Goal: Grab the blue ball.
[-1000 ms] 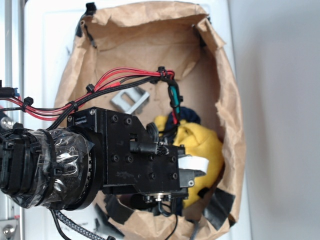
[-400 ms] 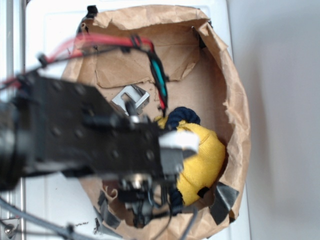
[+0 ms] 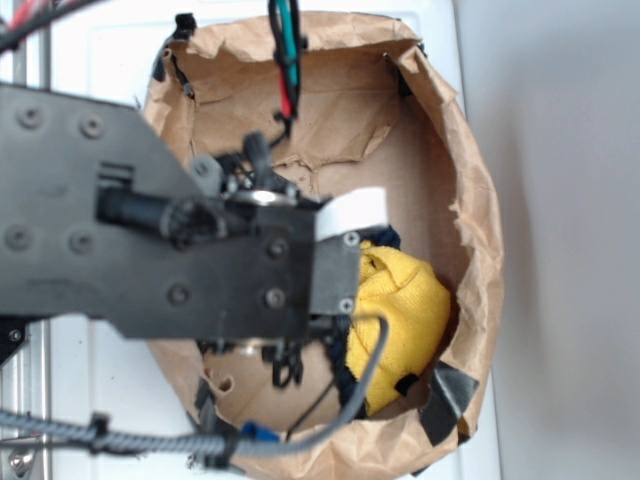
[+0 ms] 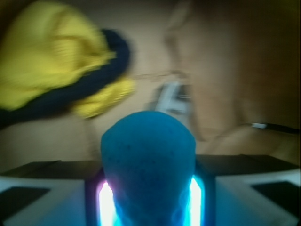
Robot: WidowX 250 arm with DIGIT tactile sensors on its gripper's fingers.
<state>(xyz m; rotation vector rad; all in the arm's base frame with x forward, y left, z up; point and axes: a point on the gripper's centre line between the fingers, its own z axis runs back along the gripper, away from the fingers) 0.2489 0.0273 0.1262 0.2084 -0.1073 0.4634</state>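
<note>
The robot's black gripper [image 4: 148,197], seen from the wrist camera at the bottom centre of the frame, is clamped on the small teal-blue ball with a finely dimpled surface [image 4: 148,167], its two pale fingers [image 4: 56,200] pressing the ball's left and right sides. The ball fills the lower middle of that blurred view, raised above the brown floor behind it.

In the upper left of the wrist view lies a bunched yellow knitted cloth [image 4: 51,61], with a dark navy rope [image 4: 80,87] curving along its lower right edge. Right of centre, a small grey metal bracket [image 4: 171,96] sits on the brown paper, too blurred to describe further.

From the exterior camera, the black arm body fills the left half of the frame, with the gripper [image 3: 335,270] at its right end hanging over a crumpled brown paper bag lining a round container [image 3: 470,220]. The ball itself is hidden by the arm here. The yellow cloth [image 3: 405,310] rests in the lower right of the bag, touching its wall, with a bit of the navy rope [image 3: 385,238] showing just above it. Red and green wires [image 3: 285,60] hang at top centre.
</note>
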